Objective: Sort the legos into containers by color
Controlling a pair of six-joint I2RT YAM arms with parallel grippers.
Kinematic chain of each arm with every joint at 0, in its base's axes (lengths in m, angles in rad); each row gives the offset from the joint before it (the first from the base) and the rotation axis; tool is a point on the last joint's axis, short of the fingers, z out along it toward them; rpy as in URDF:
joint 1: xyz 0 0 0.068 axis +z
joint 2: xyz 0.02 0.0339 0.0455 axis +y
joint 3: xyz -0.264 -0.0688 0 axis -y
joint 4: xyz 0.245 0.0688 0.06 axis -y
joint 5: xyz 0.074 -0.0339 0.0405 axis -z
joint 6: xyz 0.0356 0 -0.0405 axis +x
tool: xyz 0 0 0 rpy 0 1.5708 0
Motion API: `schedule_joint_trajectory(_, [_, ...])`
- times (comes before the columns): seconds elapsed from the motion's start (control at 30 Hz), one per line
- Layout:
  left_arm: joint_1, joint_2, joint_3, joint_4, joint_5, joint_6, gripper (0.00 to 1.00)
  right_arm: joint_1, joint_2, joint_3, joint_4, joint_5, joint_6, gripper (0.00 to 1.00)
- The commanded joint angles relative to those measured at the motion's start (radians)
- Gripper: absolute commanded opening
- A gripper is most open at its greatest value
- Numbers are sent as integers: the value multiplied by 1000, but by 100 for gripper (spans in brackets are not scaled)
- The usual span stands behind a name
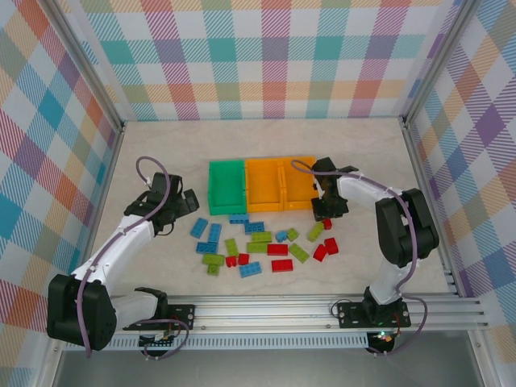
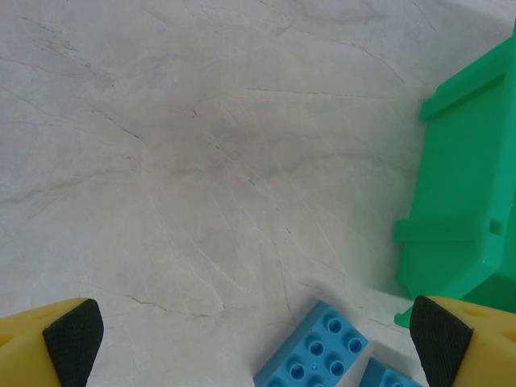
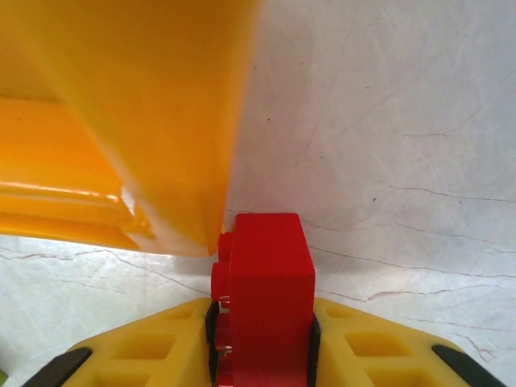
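Observation:
My right gripper (image 3: pixel 262 355) is shut on a red lego (image 3: pixel 266 282), held on its side with the studs facing left. It sits just off the table beside the corner of an orange container (image 3: pixel 137 121). My left gripper (image 2: pixel 256 334) stands open over the table, with a blue lego (image 2: pixel 314 353) between and just ahead of its fingertips, untouched. The green container (image 2: pixel 468 201) is to its right. From the top, the green container (image 1: pixel 212 187) and two orange containers (image 1: pixel 249 185) (image 1: pixel 300 179) line up at mid-table. Blue, green and red legos (image 1: pixel 278 249) lie scattered in front of them.
Both arms reach in from the near rail: the left gripper (image 1: pixel 187 201) left of the green bin, the right gripper (image 1: pixel 325 214) at the right orange bin's near corner. Checked walls enclose the table. A second blue lego (image 2: pixel 387 377) lies beside the first.

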Motion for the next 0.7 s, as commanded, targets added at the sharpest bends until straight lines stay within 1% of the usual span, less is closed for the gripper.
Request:
schedule_joint_trajectory(0.0, [-15,-6,16,-11,-18,-11,100,-11,-41,-25,-21,36,15,29])
schedule_joint_trajectory(0.17, [-16,-2,16,-7,-15,-13,100,-29,-68,-23,-33,42,52,22])
schedule_joint_trajectory(0.33, [-15,-7,17,-10,-21,-14,100,-29,-143,-1,-41,29,104,19])
schedule_joint_trajectory(0.43, [-15,-8,17,-11,-22,-13,100,-26,-196,23,-24,-28,120,19])
schedule_joint_trajectory(0.5, [-15,-7,16,-11,-21,-12,100,-15,-225,46,7,-93,126,20])
schedule_joint_trajectory(0.67, [-15,3,13,-17,-14,-23,100,20,-234,124,63,-189,152,20])
